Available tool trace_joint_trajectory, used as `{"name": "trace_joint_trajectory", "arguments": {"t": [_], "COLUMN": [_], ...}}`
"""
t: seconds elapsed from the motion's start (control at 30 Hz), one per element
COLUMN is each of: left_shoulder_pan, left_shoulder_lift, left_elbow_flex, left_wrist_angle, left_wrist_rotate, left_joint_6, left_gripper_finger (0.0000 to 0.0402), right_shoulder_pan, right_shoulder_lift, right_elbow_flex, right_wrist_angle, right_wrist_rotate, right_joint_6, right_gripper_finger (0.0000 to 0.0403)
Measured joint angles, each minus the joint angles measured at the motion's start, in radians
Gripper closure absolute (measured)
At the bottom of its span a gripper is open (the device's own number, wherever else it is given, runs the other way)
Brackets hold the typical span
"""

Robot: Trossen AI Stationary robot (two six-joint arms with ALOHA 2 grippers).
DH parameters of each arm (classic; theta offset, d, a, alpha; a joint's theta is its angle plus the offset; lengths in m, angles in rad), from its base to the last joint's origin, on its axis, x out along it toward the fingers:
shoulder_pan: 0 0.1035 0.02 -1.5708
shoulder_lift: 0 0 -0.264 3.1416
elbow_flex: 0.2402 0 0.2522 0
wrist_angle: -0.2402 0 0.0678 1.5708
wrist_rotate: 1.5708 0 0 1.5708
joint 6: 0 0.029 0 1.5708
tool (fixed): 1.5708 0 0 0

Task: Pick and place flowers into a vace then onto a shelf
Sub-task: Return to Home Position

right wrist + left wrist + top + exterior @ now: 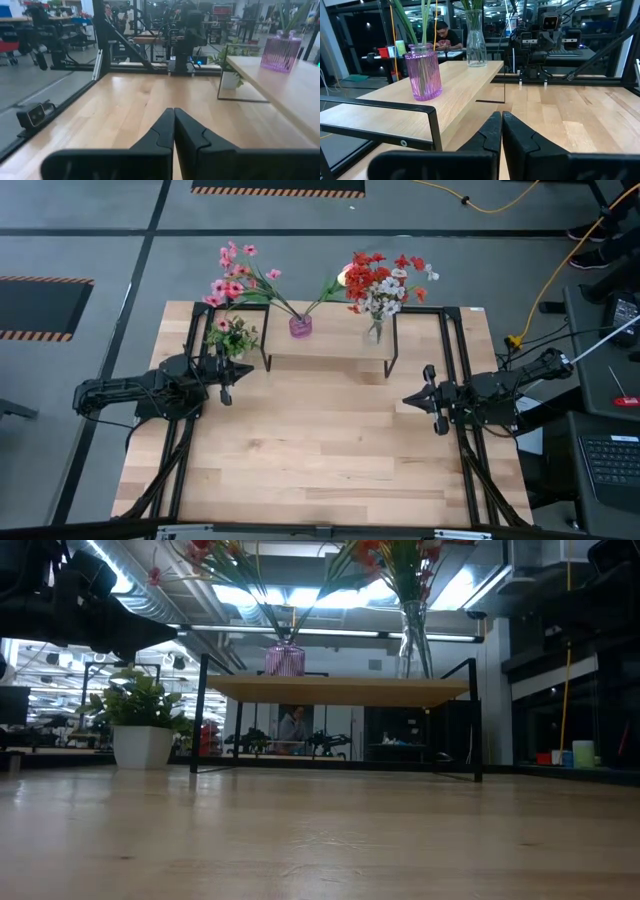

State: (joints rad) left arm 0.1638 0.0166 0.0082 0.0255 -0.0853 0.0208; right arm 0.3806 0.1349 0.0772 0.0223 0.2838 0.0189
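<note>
Flowers fill purple vase and clear vase on shelf; potted plant alongside

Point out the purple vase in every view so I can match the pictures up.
High view: purple vase at top centre, on the left part of the shelf.
Low view: purple vase upper middle, atop the shelf, left of the clear vase.
Left wrist view: purple vase on the shelf's near end, clear vase beyond.
Right wrist view: purple vase far along the shelf, past the potted plant.
Shared landmark: the shelf.
</note>
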Motion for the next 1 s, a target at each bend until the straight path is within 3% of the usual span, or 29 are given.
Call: {"name": "trace_joint_trajectory", "arguments": {"t": [0.2,0.4,0.83,1.0], "left_shoulder_pan": [0.000,0.000,0.000,0.000], "left_shoulder_lift": [0.000,0.001,0.003,0.003], "left_elbow_flex": [0.000,0.000,0.000,0.000], "left_wrist_angle": [0.000,-0.001,0.000,0.000], "left_wrist_rotate": [0.000,0.000,0.000,0.000], "left_joint_6": [0.000,0.000,0.000,0.000], "left_gripper_finger": [0.0391,0.0395,0.0395,0.0392], "right_shoulder_pan": [0.013,-0.018,-0.125,-0.130], "right_shoulder_lift": [-0.037,-0.136,-0.134,-0.134], "right_elbow_flex": [-0.072,-0.071,-0.071,-0.071], "right_wrist_angle": [0.048,0.025,-0.001,0.000], "right_wrist_rotate": [-0.004,-0.139,-0.312,-0.318], "right_joint_6": [-0.032,-0.003,0.004,0.003], "right_gripper_finger": [0.0391,0.0391,0.0391,0.0391]}}
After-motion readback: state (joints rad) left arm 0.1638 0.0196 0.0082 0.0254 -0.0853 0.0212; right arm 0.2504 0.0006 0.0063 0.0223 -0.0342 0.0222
